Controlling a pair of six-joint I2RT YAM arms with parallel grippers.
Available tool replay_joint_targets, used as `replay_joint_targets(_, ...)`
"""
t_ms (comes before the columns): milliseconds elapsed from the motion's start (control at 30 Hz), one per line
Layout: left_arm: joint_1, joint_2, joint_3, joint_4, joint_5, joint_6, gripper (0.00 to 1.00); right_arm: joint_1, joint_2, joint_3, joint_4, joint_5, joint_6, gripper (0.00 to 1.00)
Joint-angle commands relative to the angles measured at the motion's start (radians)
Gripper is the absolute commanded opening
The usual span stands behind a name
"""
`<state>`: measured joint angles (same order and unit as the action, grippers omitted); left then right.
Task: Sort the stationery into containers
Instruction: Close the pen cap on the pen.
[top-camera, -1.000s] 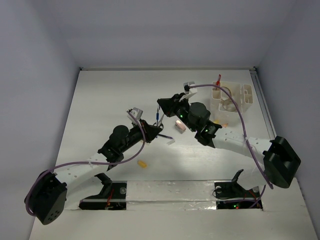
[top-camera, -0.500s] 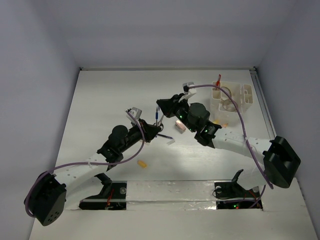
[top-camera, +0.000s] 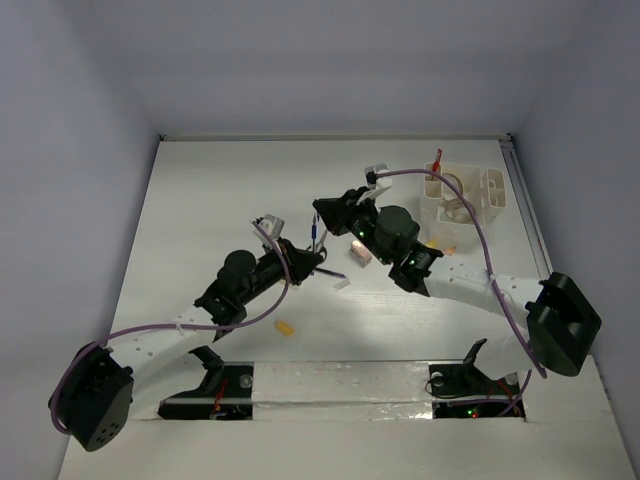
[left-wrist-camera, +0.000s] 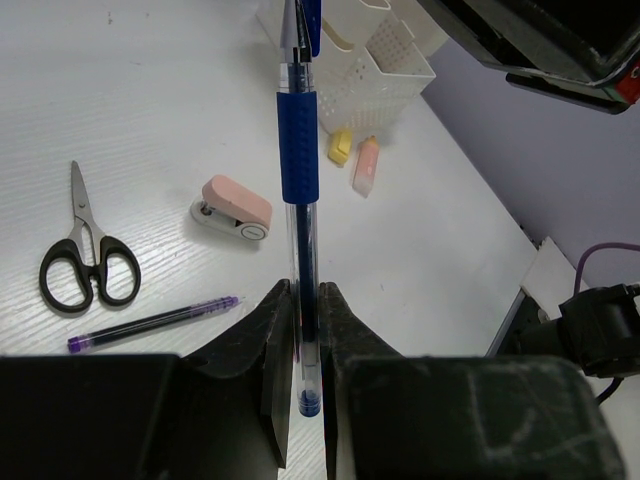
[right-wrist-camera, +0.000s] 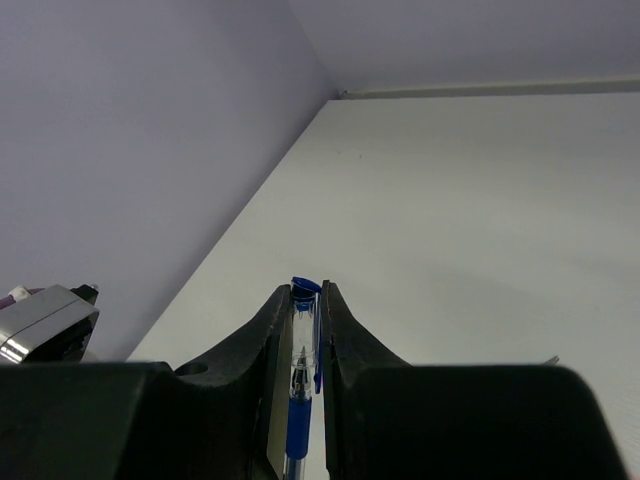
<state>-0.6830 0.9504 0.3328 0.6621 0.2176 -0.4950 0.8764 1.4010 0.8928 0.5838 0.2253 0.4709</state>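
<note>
A blue pen (top-camera: 316, 232) is held between both grippers above the middle of the table. My left gripper (top-camera: 311, 258) is shut on its rear end (left-wrist-camera: 304, 340). My right gripper (top-camera: 323, 209) is shut on its capped tip (right-wrist-camera: 304, 320). The white organiser (top-camera: 466, 196) stands at the back right with a red pen (top-camera: 437, 161) upright in it; it also shows in the left wrist view (left-wrist-camera: 386, 62). On the table lie small scissors (left-wrist-camera: 86, 256), a purple pen (left-wrist-camera: 150, 322), a pink and white stapler (left-wrist-camera: 233, 206), a yellow block (left-wrist-camera: 340, 147) and an orange block (left-wrist-camera: 366, 166).
A small yellow item (top-camera: 285, 326) lies on the table in front of the left arm. The pink and white stapler (top-camera: 360, 254) sits under the right arm. The right arm's body (left-wrist-camera: 560, 50) hangs close over the organiser side.
</note>
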Motion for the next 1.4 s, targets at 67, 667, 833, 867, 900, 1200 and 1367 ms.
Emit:
replay_joint_targets(67,0.005,0.007,-0.002,0.059,0.035,0.006,0.00,0.009,-0.016,0.037,0.033,0.023,-0.034,0.00)
replay_joint_targets(667,0.005,-0.019,-0.005,0.044,0.003,0.013,0.00,0.018,-0.005,0.006,0.031,0.000,-0.014,0.00)
replay_joint_targets(833,0.005,-0.024,-0.008,0.044,-0.004,0.012,0.00,0.027,-0.002,-0.008,0.037,0.002,-0.006,0.00)
replay_joint_targets(867,0.014,-0.024,-0.011,0.045,-0.007,0.012,0.00,0.027,-0.003,-0.014,0.045,0.002,-0.005,0.00)
replay_joint_targets(900,0.014,-0.022,-0.011,0.045,-0.009,0.012,0.00,0.027,-0.005,-0.021,0.050,0.002,-0.003,0.00)
replay_joint_targets(1200,0.023,-0.018,0.000,0.094,0.025,-0.039,0.00,0.045,-0.007,-0.077,0.109,0.009,0.005,0.00)
replay_joint_targets(1367,0.023,-0.035,0.044,0.093,0.051,-0.068,0.00,0.064,-0.016,-0.120,0.157,0.012,-0.008,0.00)
